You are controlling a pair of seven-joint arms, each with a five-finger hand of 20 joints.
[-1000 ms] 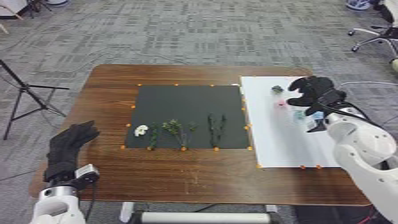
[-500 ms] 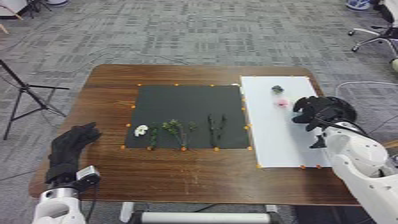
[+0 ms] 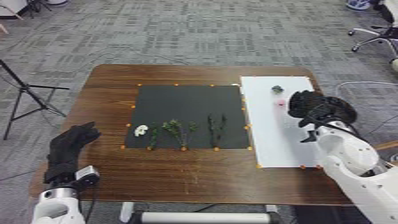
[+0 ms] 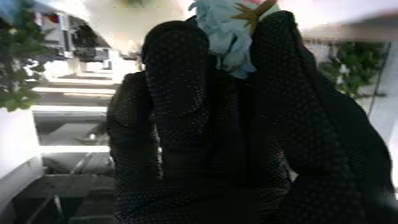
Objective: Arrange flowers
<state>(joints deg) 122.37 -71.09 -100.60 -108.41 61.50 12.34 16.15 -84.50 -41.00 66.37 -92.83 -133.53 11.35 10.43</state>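
Over the white board [image 3: 271, 132], toward its right edge, is my right hand [image 3: 322, 106]. In the right wrist view, my right hand [image 4: 182, 95] pinches a light blue flower [image 4: 233, 42] between fingers and thumb; an orange-brown star-shaped piece [image 4: 252, 14] is beside the petals. Left of the hand on the board lie a small pink flower [image 3: 281, 102] and, beyond it, a dark greenish one [image 3: 277, 89]. The black mat [image 3: 182, 107] holds a white flower [image 3: 140, 130] and green stems [image 3: 178, 131] along its near edge. My left hand [image 3: 73, 137] is open at the table's left.
Orange markers line the mat and board on the brown table [image 3: 195, 175]. A black tripod [image 3: 27, 87] stands on the floor at left, and an office chair [image 3: 378, 37] at far right. Leafy greenery [image 4: 22, 65] appears in the background of the right wrist view.
My right hand came down nearer to the board. Light blue petals seen beside it a second ago are now covered in the head view. The left hand stayed still.
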